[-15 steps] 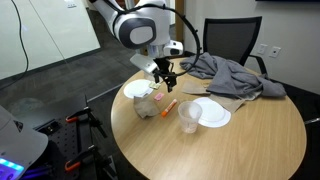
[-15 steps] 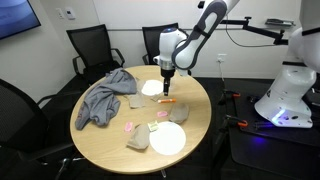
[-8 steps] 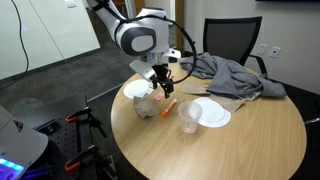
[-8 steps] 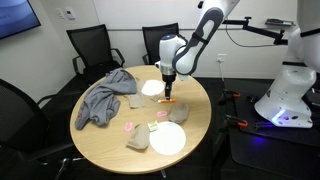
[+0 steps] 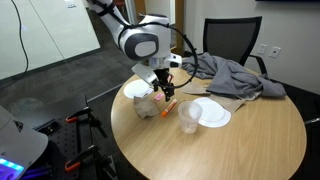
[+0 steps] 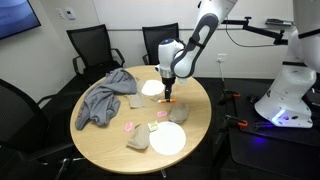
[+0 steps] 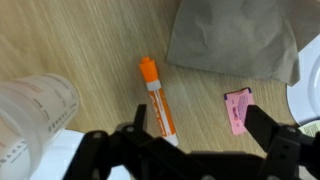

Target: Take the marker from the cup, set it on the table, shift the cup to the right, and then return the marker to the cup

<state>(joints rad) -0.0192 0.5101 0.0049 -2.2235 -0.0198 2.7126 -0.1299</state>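
Note:
The orange marker (image 7: 157, 95) lies flat on the table (image 5: 235, 150), seen in both exterior views as a short orange stick (image 5: 168, 103) (image 6: 170, 100). The clear cup (image 5: 188, 116) stands upright a little nearer the table's middle; in the wrist view the cup (image 7: 40, 105) fills the left edge. My gripper (image 7: 205, 130) hangs low just above the marker, open, with nothing between its dark fingers (image 7: 270, 128). The marker's white end reaches in beside the left finger. In the exterior views the gripper (image 5: 165, 88) (image 6: 168, 92) points straight down at the marker.
A white plate (image 5: 212, 113) lies next to the cup and another (image 5: 137, 89) near the table's edge. A grey cloth (image 5: 235, 75) is heaped at the back. A tan napkin (image 7: 230, 40) and a small pink slip (image 7: 238, 110) lie close to the marker.
The gripper has come down and shifted slightly toward the marker, staying open. Marker and cup have not moved.

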